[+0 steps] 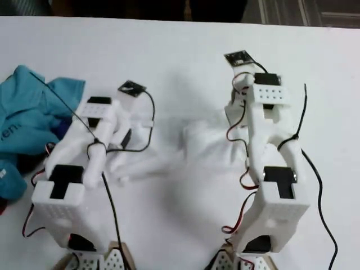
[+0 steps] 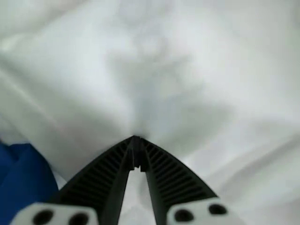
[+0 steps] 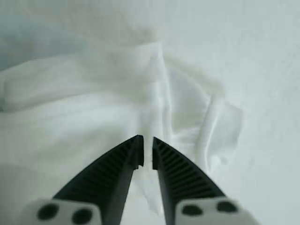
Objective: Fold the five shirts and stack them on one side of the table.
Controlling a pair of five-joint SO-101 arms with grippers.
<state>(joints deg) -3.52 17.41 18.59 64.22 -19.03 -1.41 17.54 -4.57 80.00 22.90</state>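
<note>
A white shirt [image 1: 205, 149] lies crumpled on the white table between the two arms. My left gripper [image 2: 136, 143] is shut, its tips pinching a puckered fold of the white shirt [image 2: 154, 84]; in the high view the left gripper [image 1: 125, 138] sits at the shirt's left edge. My right gripper [image 3: 146, 152] is slightly open over the white shirt [image 3: 93, 108], with nothing held in the narrow slit between its fingers. From above, the right gripper [image 1: 235, 109] is over the shirt's far right part. A heap of blue shirts [image 1: 28, 121] lies at the table's left edge.
Blue cloth [image 2: 21, 183] shows close beside my left gripper. The white table [image 1: 169, 50] stretches bare behind the arms, and its far edge meets a dark floor. Both arm bases stand at the near edge with loose cables.
</note>
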